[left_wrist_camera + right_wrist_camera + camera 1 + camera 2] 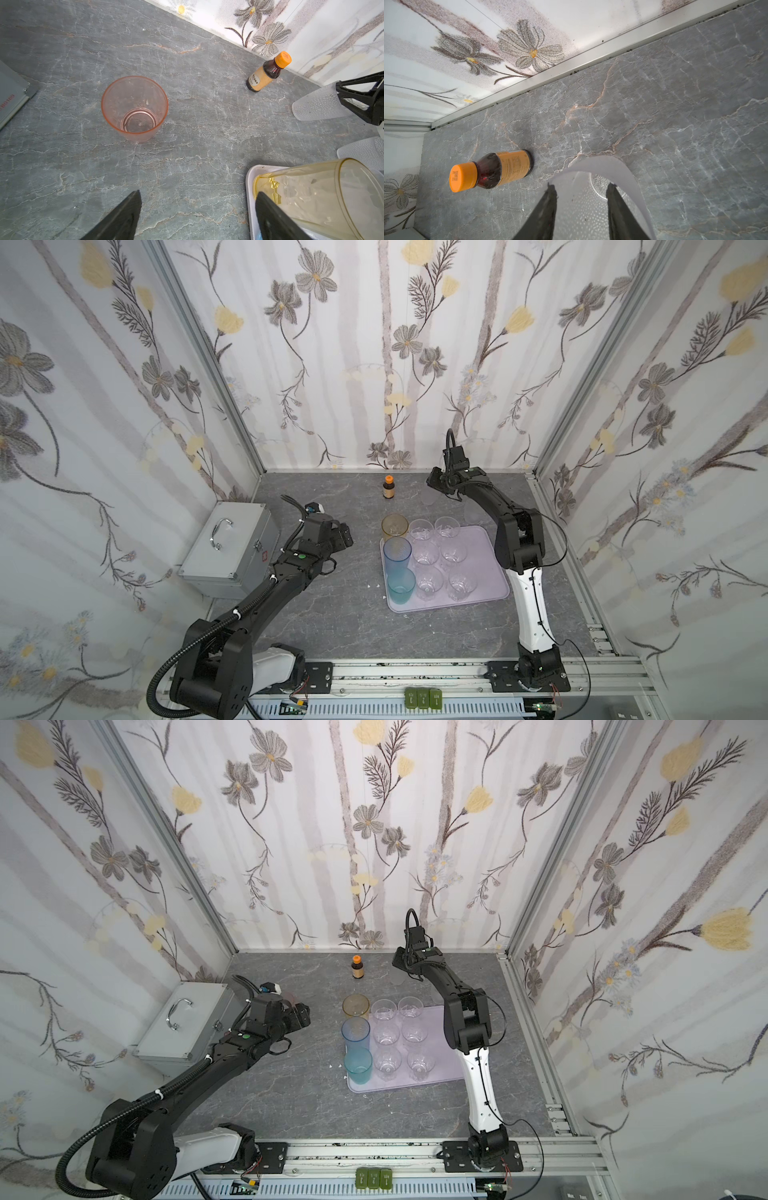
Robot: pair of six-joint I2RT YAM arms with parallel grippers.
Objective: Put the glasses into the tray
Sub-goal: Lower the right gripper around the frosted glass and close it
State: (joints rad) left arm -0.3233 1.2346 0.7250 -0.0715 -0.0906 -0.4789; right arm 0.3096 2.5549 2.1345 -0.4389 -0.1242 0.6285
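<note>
The lilac tray point(486, 568) point(374, 1088) holds a tall amber glass point(395, 526) point(311, 197), a tall blue glass point(397, 553), a teal glass point(401, 585) and several clear faceted glasses. A small pink glass point(135, 110) stands upright on the table, apart from and ahead of my open, empty left gripper point(197, 199) point(347, 537). My right gripper point(580, 185) point(432, 489) is at the rim of a frosted glass point(591, 207) point(428, 499). One finger lies along its wall, the other inside, with the jaws apart. A second frosted glass point(365, 151) stands just behind the tray.
A small brown bottle point(388, 487) point(496, 170) with an orange cap stands near the back wall, close to the frosted glass. A silver metal case point(228, 547) with a handle sits at the left, behind the left arm.
</note>
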